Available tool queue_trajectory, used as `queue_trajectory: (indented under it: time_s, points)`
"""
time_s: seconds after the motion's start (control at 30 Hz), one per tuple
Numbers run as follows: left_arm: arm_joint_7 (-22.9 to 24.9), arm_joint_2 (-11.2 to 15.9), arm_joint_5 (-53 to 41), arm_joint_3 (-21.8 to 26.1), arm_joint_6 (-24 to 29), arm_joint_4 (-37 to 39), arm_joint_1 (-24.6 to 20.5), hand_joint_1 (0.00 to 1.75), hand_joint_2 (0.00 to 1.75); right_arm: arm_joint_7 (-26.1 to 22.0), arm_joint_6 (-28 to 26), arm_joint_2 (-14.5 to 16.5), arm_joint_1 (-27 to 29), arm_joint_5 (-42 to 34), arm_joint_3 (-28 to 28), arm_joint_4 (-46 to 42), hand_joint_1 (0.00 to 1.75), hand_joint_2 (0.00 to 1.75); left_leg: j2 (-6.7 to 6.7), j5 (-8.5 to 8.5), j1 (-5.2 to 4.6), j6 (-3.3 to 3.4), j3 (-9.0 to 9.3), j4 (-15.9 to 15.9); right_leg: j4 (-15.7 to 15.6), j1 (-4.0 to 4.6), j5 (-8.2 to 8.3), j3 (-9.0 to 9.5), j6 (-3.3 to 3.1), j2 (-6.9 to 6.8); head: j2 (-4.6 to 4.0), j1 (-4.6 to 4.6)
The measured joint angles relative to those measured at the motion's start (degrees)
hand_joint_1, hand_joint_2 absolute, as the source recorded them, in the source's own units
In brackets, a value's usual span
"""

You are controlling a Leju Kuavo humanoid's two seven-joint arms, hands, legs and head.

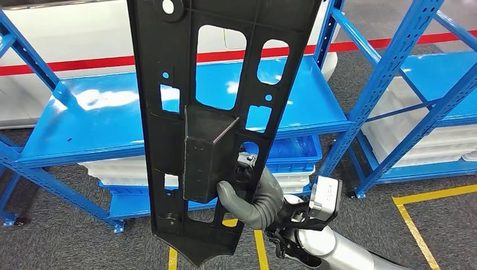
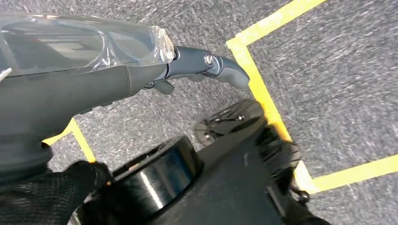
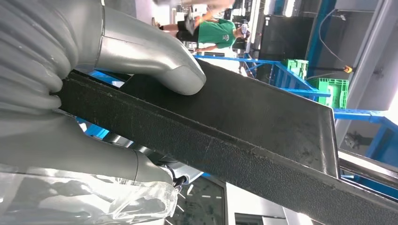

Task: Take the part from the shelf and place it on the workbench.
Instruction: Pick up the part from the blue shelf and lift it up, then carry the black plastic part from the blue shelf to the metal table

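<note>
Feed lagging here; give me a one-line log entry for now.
right hand: holds black part upright | left hand: hangs empty | shelf: behind part

Blue steel shelf (image 1: 107, 121), top deck glossy and bare; lower deck stacked with white trays (image 1: 121, 167) and a blue bin (image 1: 295, 153). Second blue shelf (image 1: 433, 73) beside it at right, loaded with white trays (image 1: 416, 138). Grey carpeted floor (image 1: 62, 239), marked with yellow tape lines (image 1: 419, 236).

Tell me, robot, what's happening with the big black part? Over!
Right hand grips the black part, held upright in front of the blue shelf. Left hand holds nothing, over the floor. Workbench not seen.
</note>
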Motion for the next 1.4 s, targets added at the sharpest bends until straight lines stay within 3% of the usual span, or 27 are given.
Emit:
queue_trajectory:
  time_s: [0.03,0.1,0.17,0.23,0.3,0.33,0.37,0.4,0.47,0.53,0.63,0.67,0.73,0.8,0.83,0.87,0.9,1.0,1.07,1.17,1.23,1.3,1.33,1.37,1.4]
  points:
    - [0.03,0.01,-0.02,0.0,0.01,0.0,0.11,0.0,1.75,-0.01,0.01,-0.01,-0.01,-0.01,-0.01,-0.04,1.75,1.75,-0.04,0.35,-0.15,0.3,0.65,-1.7,0.04,0.1,0.2,-0.25,0.3,0.01,0.0,0.02]
    - [0.05,-0.01,-0.01,0.0,0.02,0.0,0.26,0.0,1.75,-0.02,0.01,-0.02,-0.02,-0.01,-0.02,-0.12,1.75,1.75,-0.13,0.65,-0.29,1.0,0.13,-2.04,0.08,0.17,0.69,-0.78,1.0,-0.02,0.0,0.07]
    - [0.04,-0.04,-0.01,0.01,0.01,0.0,0.29,0.0,1.75,-0.02,0.01,-0.03,-0.01,-0.01,-0.04,-0.18,1.75,1.75,-0.07,1.36,-0.12,1.85,-0.38,-2.13,1.19,0.03,-0.24,-1.51,1.55,0.01,0.0,0.09]
    - [0.04,-0.06,-0.02,0.01,-0.01,0.0,0.27,0.0,1.75,-0.02,0.01,-0.03,0.0,-0.01,-0.08,-0.24,1.75,1.75,0.13,2.05,-0.03,2.57,-0.96,-2.27,6.55,-0.12,-4.24,-3.66,1.85,0.05,0.0,0.11]
    - [0.04,-0.06,-0.03,0.0,-0.04,0.0,0.27,0.0,1.75,-0.01,0.01,-0.04,0.05,0.0,-0.1,-0.26,1.75,1.75,0.25,2.64,-0.15,2.88,-1.75,-2.21,14.88,-0.17,-8.77,-6.68,2.05,0.04,0.0,0.12]
    - [0.04,-0.06,-0.04,0.0,-0.05,0.0,0.27,0.0,1.75,0.01,0.01,-0.05,0.08,-0.01,-0.1,-0.26,1.75,1.75,0.27,2.95,-0.21,2.89,-2.15,-2.18,17.51,-0.18,-9.83,-7.38,2.12,0.04,0.0,0.12]
    - [0.04,-0.06,-0.05,0.0,-0.06,0.0,0.26,0.0,1.75,0.01,0.01,-0.05,0.12,-0.01,-0.09,-0.26,1.75,1.75,0.26,3.24,-0.25,2.85,-2.51,-2.15,17.83,-0.19,-9.72,-6.93,2.15,0.03,0.0,0.12]
    - [0.04,-0.07,-0.05,0.0,-0.07,0.0,0.25,0.0,1.75,0.02,0.01,-0.05,0.13,-0.01,-0.09,-0.26,1.75,1.75,0.24,3.5,-0.27,2.75,-2.78,-2.13,15.62,-0.19,-8.6,-5.22,2.13,0.03,0.0,0.12]
    - [0.04,-0.09,-0.06,0.0,-0.08,0.0,0.19,0.0,1.75,0.01,0.01,-0.05,0.08,-0.01,-0.09,-0.33,1.75,1.75,0.15,3.87,-0.31,2.45,-3.14,-1.97,6.72,-0.22,-5.52,0.37,1.99,0.06,0.0,0.12]
    - [0.04,-0.1,-0.07,0.0,-0.09,0.0,0.1,0.0,1.75,-0.02,0.01,-0.05,0.01,0.0,-0.1,-0.43,1.75,1.75,0.1,4.2,-0.51,1.94,-3.55,-1.62,0.59,-0.11,-3.88,3.76,1.49,0.18,0.0,0.08]
    - [0.02,-0.08,-0.08,0.0,-0.1,0.0,0.03,0.0,1.75,-0.02,0.02,-0.07,0.01,-0.01,-0.1,-0.5,1.75,1.75,0.13,4.78,-0.55,0.88,-4.2,-1.39,-0.11,0.09,-3.12,3.45,0.38,0.23,0.0,0.06]
    - [0.02,-0.06,-0.08,0.01,-0.1,0.0,0.02,0.0,1.75,-0.01,0.03,-0.07,0.0,-0.01,-0.1,-0.54,1.75,1.75,0.13,4.23,-0.47,0.52,-4.62,-0.78,-0.12,0.02,-2.74,3.11,-0.02,0.17,0.0,0.03]
    - [-0.02,-0.02,-0.07,0.02,-0.09,0.0,-0.05,0.0,1.75,-0.02,0.04,-0.05,-0.03,-0.01,-0.1,-0.63,1.75,1.75,0.15,0.71,-0.24,-0.19,-6.61,3.75,-0.2,-0.22,-1.9,2.24,-0.67,-0.01,0.0,-0.02]
    - [-0.1,-0.02,-0.03,0.03,-0.09,0.0,-0.21,0.0,1.75,-0.01,0.06,-0.04,-0.02,-0.02,-0.1,-0.71,1.75,1.75,0.17,-4.25,-0.03,-0.79,-9.53,12.01,-0.16,-0.19,-1.17,1.23,-0.88,-0.13,0.0,-0.04]
    - [-0.13,-0.02,-0.02,0.03,-0.09,0.0,-0.28,0.0,1.75,-0.01,0.07,-0.04,-0.01,-0.02,-0.1,-0.72,1.75,1.75,0.17,-5.78,0.02,-0.95,-10.4,15.3,-0.14,-0.16,-0.81,0.73,-0.89,-0.16,0.0,-0.03]
    - [-0.14,-0.02,-0.01,0.04,-0.09,0.0,-0.33,0.0,1.75,0.01,0.08,-0.04,0.0,-0.02,-0.1,-0.72,1.75,1.75,0.16,-6.27,0.03,-0.98,-10.23,16.58,-0.13,-0.15,-0.46,0.28,-0.86,-0.17,0.0,-0.03]
    - [-0.14,-0.02,-0.01,0.04,-0.1,0.0,-0.34,0.0,1.75,0.02,0.09,-0.04,0.0,-0.03,-0.1,-0.72,1.75,1.75,0.16,-5.74,0.03,-0.89,-8.85,15.4,-0.12,-0.13,-0.12,-0.12,-0.81,-0.15,0.0,-0.03]
    - [-0.1,0.01,-0.05,0.03,-0.1,0.0,-0.1,0.0,1.75,0.01,0.08,-0.04,-0.02,-0.03,-0.1,-0.81,1.75,1.75,0.16,-1.64,-0.19,0.01,-0.49,2.36,-0.08,0.05,0.74,-0.89,-0.41,0.0,0.0,-0.03]
    - [-0.1,0.04,-0.07,0.02,-0.1,0.0,0.15,0.0,1.75,-0.01,0.03,-0.04,-0.02,-0.09,-0.11,-0.93,1.75,1.75,0.12,-0.48,-0.5,0.79,1.89,-2.35,-0.02,0.23,1.25,-1.32,0.13,0.01,0.0,0.01]
    - [-0.11,0.0,-0.04,0.02,-0.1,0.0,0.31,0.0,1.75,0.0,-0.01,-0.08,-0.01,-0.27,-0.22,-1.03,1.75,1.75,0.1,0.46,-0.48,1.83,1.0,-2.51,0.15,0.23,1.73,-1.98,1.13,-0.01,0.0,0.03]
    - [-0.14,-0.07,-0.03,0.02,-0.1,0.0,0.3,0.0,1.75,-0.01,-0.01,-0.12,-0.01,-0.3,-0.48,-1.13,1.75,1.75,0.25,1.45,-0.2,2.59,0.2,-2.72,3.48,0.15,-1.25,-3.52,1.64,0.05,0.0,0.11]
    - [-0.16,-0.08,-0.02,0.02,-0.1,0.0,0.27,0.0,1.75,-0.01,-0.01,-0.17,0.04,-0.31,-0.67,-1.2,1.75,1.75,0.4,2.21,-0.21,3.03,-0.75,-2.72,11.33,-0.05,-6.72,-6.26,1.99,0.06,0.0,0.19]
    - [-0.18,-0.08,-0.01,0.02,-0.1,0.0,0.26,0.0,1.75,-0.01,-0.01,-0.21,0.1,-0.31,-0.71,-1.2,1.75,1.75,0.44,2.55,-0.26,3.11,-1.2,-2.69,15.22,-0.12,-8.63,-7.37,2.14,0.05,0.0,0.18]
    - [-0.21,-0.08,-0.01,0.02,-0.1,0.0,0.26,0.0,1.75,0.01,-0.01,-0.25,0.16,-0.32,-0.72,-1.2,1.75,1.75,0.45,2.89,-0.3,3.1,-1.63,-2.66,17.6,-0.15,-9.47,-7.72,2.24,0.05,0.0,0.17]
    - [-0.24,-0.08,0.01,0.02,-0.1,0.0,0.25,0.0,1.75,0.01,-0.02,-0.27,0.2,-0.34,-0.73,-1.2,1.75,1.75,0.44,3.19,-0.32,3.05,-2.04,-2.61,17.7,-0.19,-9.13,-6.94,2.3,0.05,0.0,0.17]
